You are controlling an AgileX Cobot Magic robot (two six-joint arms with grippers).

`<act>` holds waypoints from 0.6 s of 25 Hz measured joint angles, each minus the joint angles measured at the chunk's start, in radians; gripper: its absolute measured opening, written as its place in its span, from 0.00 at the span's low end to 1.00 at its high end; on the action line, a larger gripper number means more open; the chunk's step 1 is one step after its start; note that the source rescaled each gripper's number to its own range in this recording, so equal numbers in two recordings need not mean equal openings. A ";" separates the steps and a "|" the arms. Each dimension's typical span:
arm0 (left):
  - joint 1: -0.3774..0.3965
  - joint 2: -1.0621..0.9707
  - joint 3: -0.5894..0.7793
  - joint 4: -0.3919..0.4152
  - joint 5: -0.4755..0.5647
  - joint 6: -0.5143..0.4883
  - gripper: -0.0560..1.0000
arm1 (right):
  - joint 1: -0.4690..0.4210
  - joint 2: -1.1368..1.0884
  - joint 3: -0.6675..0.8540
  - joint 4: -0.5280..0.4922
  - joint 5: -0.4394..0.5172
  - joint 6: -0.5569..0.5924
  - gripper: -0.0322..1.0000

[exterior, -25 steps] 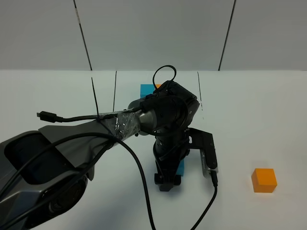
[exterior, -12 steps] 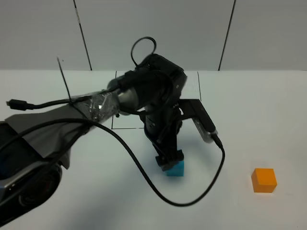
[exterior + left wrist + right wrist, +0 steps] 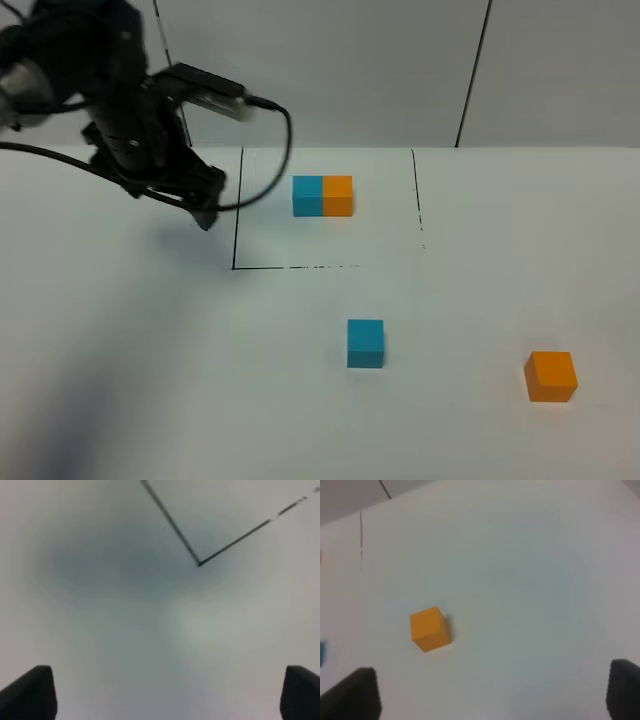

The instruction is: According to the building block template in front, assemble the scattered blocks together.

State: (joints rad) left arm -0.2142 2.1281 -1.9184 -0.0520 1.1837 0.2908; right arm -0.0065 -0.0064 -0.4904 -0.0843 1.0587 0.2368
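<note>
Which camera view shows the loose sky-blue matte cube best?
The exterior high view: the loose sky-blue matte cube stands whole and unobstructed on the white table. The right wrist view catches only a sliver of the cube at the picture's edge; the left wrist view shows none of it.

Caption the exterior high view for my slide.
Loose blue cube and orange cube sit apart, nearer the camera than the joined template, while the left gripper hovers empty at left.

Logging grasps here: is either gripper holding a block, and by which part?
Nothing is held: left gripper and right gripper both open, empty; the matte sky-blue cube and matte orange cube sit free.
</note>
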 joint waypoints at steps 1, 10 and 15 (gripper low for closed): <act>0.036 -0.031 0.032 -0.021 0.000 -0.002 0.88 | 0.000 0.000 0.000 0.000 0.000 0.000 0.81; 0.350 -0.457 0.479 -0.167 -0.049 -0.007 0.83 | 0.000 0.000 0.000 0.000 0.000 0.001 0.81; 0.365 -0.826 0.773 -0.182 -0.229 -0.007 0.82 | 0.000 0.000 0.000 0.000 0.000 0.001 0.81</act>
State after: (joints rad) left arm 0.1513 1.3019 -1.1450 -0.2341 0.9548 0.2841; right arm -0.0065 -0.0064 -0.4904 -0.0843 1.0587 0.2376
